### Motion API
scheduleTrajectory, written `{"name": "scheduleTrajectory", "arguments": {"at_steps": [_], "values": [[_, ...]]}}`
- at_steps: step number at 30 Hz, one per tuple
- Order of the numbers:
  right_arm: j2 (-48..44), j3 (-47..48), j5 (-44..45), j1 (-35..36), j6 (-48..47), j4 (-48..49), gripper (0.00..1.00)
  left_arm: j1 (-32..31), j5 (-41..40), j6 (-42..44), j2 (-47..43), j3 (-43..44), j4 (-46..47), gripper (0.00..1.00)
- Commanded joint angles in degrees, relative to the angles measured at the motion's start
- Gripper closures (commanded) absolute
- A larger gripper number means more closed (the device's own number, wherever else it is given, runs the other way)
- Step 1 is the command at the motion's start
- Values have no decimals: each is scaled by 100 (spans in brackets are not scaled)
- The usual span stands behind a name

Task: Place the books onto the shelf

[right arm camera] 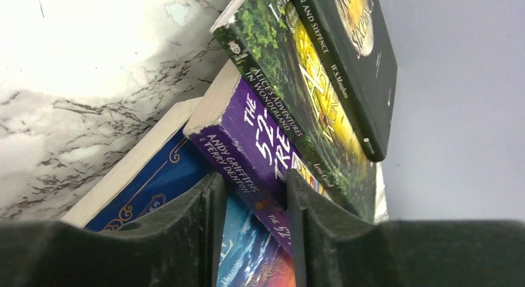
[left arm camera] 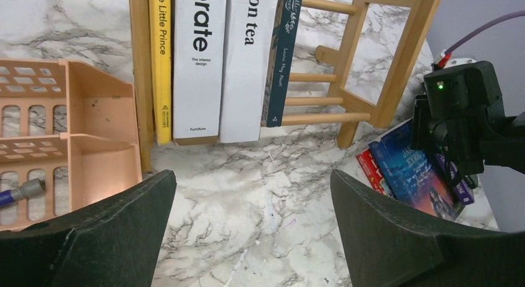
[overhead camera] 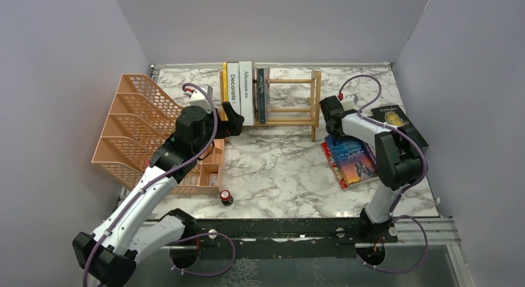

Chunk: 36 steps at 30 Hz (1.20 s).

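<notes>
Overhead wide; wrists close on books (right arm camera: 260, 145)

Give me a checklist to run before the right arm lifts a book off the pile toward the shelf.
1. Room on the shelf: ok, the slats right of the four standing books are bare.
2. Those books stable: ok, upright against the left end frame.
3. Way clear of the left gripper: ok, it is open, at the shelf's left end.
4. Hold of the right gripper: cannot tell; it straddles a corner of the purple book.
5. That book free of the green book: cannot tell; they lie close together.
</notes>
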Motion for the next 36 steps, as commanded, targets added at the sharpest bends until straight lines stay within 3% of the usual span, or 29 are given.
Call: {"name": "scheduleTrajectory", "arguments": {"at_steps": [1,3,6,15,26,36], "values": [[394,-238,-1274,-138,71,-206,68,25,-342,225,-98,-109,247,5],[251,-194,-1542,-124,69,-215,82,25,-354,226,-130,-165,277,5],[-52,-131,-1898,-24,69,-216,89,25,-381,238,-141,-229,292,5],[-938,336,-2384,474,280,-624,93,25,-462,287,-236,-316,267,5],[-2480,369,-2607,509,640,-558,99,25,22,271,-137,-369,395,5],[-4173,39,-3359,509,1052,136,99,17,1863,-41,138,-456,1353,5]]}}
